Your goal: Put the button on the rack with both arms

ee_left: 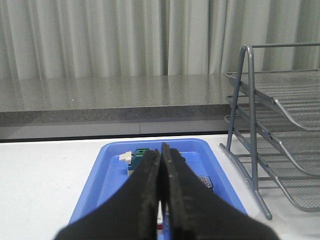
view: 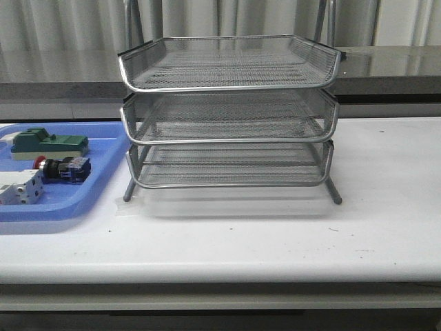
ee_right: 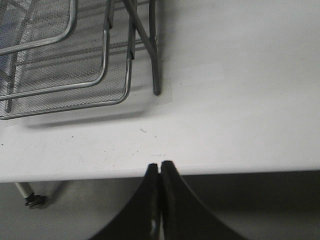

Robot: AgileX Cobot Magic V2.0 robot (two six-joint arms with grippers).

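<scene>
A white table [view: 289, 234] is seen carrying two things. The rack [view: 231, 114], a three-tier wire-mesh tray, is stood on its legs near the middle of the table. A flat blue tray [view: 69, 203] is laid just beside it, at the table's left end.

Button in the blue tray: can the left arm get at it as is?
Probably yes. The button lies uncovered in the blue tray, and the left gripper, jaws shut, faces it with nothing between.
</scene>
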